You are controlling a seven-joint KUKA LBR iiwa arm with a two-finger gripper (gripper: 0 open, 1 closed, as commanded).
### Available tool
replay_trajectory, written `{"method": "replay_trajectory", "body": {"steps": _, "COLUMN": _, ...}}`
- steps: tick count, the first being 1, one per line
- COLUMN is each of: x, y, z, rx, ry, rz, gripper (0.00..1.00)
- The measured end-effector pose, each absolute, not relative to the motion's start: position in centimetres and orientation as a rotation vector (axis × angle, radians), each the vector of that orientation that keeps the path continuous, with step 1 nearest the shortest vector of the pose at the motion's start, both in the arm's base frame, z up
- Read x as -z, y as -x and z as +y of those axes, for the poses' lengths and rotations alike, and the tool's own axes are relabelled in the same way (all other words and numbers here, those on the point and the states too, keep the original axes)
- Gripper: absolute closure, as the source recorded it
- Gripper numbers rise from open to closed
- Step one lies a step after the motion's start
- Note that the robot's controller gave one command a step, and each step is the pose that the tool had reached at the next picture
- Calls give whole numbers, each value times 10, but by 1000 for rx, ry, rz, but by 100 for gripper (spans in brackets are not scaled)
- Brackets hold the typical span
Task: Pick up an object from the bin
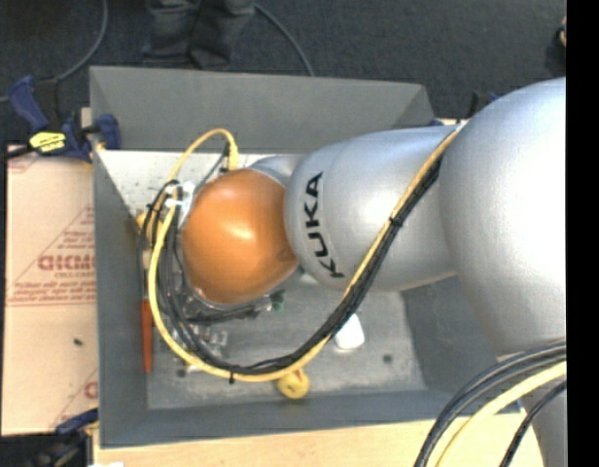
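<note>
In the camera view, the grey metal bin [261, 105] held only a few small loose things that could be made out, all low on its floor. A thin orange stick [145, 336] lay lengthwise against the left wall. A small yellow piece [293, 384] sat near the front wall. A small white piece [350, 337], partly covered by the arm, lay well to the right of the stick and just up from the yellow piece. The silver arm [397, 212] reached in from the right and crossed most of the bin. It ended in a rounded orange cover [233, 236] that stood over the left half of the floor. A yellow cable [161, 290] looped from the top of that cover, down its left side and along the front, close by the yellow piece. Black cables ran beside it. Under the cover's lower edge, some dark hardware of the gripper [204, 321] showed among the cables. Whether it was released or clenched could not be told, nor which thing it stood over. The orange stick lay nearest to it, just to its left. Black capitals on the arm, turned sideways next to the cover, read "KUKA".
</note>
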State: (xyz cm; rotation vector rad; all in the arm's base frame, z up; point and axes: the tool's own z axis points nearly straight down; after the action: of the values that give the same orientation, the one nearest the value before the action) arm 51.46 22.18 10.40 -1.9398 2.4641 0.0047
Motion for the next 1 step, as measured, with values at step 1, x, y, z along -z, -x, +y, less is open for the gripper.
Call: {"method": "replay_trajectory", "body": {"steps": 1, "x": -114, "y": -517, "z": 222, "rx": -1, "ry": 1933, "rz": 2459, "gripper": 100}}
